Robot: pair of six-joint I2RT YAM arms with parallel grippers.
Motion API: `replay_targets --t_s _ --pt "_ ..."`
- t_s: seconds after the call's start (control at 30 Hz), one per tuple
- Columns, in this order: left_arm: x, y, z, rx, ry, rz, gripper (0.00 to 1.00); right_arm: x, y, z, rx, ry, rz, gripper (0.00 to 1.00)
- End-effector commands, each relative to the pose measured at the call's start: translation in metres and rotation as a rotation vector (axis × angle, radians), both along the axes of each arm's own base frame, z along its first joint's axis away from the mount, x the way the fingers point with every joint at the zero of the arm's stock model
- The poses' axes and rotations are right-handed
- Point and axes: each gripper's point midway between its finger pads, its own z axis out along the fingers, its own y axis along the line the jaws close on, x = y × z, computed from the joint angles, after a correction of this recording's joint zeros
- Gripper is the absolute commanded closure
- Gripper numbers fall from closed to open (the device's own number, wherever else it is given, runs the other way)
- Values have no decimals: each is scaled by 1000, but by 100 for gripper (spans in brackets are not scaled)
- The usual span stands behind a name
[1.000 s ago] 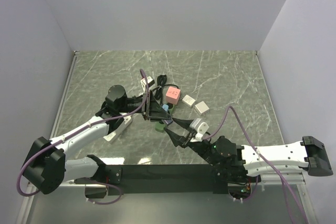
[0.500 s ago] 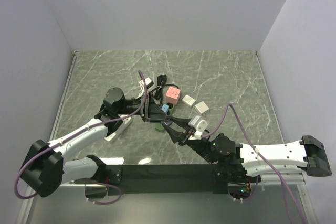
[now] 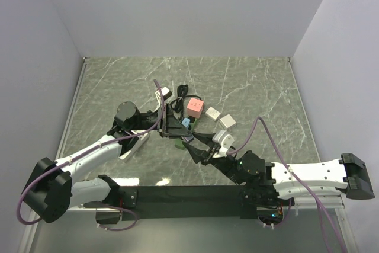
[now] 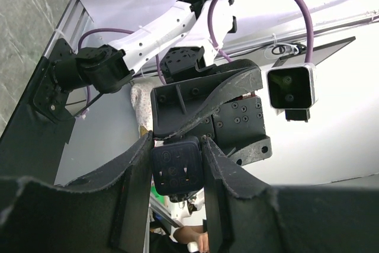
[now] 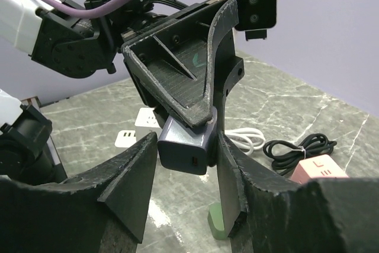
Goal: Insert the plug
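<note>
We are holding the dark plug (image 4: 176,170) up over the table (image 3: 260,87), pinched tight in our left claw (image 4: 176,145), with our right claw (image 5: 186,142) narrow around it (squeezing or not, we cannot tell), and nothing is plugged in yet.

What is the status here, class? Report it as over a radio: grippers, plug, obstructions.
Left gripper shut on dark plug adapter, held above table. Right gripper straddles it, contact unclear. Green block lies below, pink cube beyond.
</note>
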Motion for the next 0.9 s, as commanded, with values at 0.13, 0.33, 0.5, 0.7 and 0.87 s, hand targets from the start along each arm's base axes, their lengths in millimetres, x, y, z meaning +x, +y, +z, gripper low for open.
replay_targets --t_s 0.13,0.33,0.5,0.7,0.87 --pt "-5 4 13 -37 -52 14 100 3 -6 13 49 -8 -16 50" --pt "-7 5 15 -53 -77 15 99 2 -1 15 24 -20 -7 70" --pt "0 4 7 -26 -106 61 69 2 -9 21 44 -4 -12 88" --pt "12 4 9 -67 -231 153 27 11 -24 25 20 67 -63 94" --pt "30 2 6 -62 -304 236 17 16 -39 18 -51 139 -102 96"
